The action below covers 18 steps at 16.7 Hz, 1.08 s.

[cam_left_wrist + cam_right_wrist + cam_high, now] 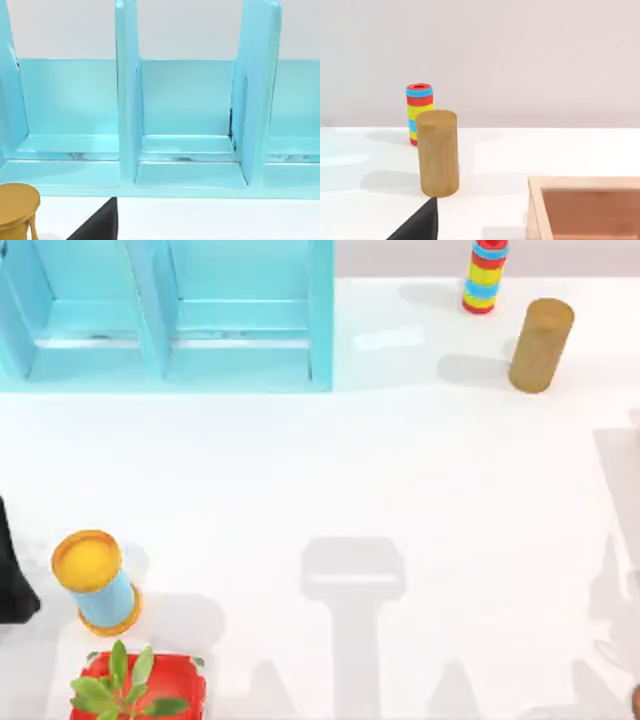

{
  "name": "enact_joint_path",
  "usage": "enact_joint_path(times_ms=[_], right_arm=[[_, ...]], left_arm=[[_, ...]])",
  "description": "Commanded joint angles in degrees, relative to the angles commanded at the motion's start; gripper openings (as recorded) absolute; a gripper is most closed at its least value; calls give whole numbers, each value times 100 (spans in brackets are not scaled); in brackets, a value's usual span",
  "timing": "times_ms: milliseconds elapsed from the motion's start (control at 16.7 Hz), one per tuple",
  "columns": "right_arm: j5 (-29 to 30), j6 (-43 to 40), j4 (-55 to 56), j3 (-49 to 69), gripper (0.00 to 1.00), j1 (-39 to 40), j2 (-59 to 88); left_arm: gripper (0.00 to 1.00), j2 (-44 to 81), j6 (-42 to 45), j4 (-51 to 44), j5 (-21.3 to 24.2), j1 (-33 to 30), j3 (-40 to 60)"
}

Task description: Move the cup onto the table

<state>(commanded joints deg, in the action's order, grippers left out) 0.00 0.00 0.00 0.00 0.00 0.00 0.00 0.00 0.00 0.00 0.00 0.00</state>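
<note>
My arms sit at the table's [400,470] edges; I can't spot the cup.

My left arm [12,575] is parked at the left edge; I cannot tell either gripper's opening. The light-blue shelf unit [165,315] stands at the far-left corner, a tan cylinder [541,345] near the far-right.

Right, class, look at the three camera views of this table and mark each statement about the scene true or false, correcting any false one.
1. The tan cylinder stands upright on the table. True.
2. The striped cylinder is nearer the table's far edge than the tan cylinder. True.
3. The light-blue shelf unit sits at the top view's right. False: it is at the far left.
4. The potted plant is in a blue pot. False: the pot is red.
5. The yellow-rimmed cylinder stands beside the potted plant. True.
</note>
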Motion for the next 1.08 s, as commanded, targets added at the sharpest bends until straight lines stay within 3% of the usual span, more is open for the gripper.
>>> enact_joint_path(times_ms=[180,420,1080], right_arm=[[0,-65,-66,66,100,-40,68],[-3,-807,-874,870,100,-490,924],[-16,-4608,-5181,5137,100,-2793,6431]], left_arm=[[100,0,0,0,0,0,0],[100,0,0,0,0,0,0],[100,0,0,0,0,0,0]])
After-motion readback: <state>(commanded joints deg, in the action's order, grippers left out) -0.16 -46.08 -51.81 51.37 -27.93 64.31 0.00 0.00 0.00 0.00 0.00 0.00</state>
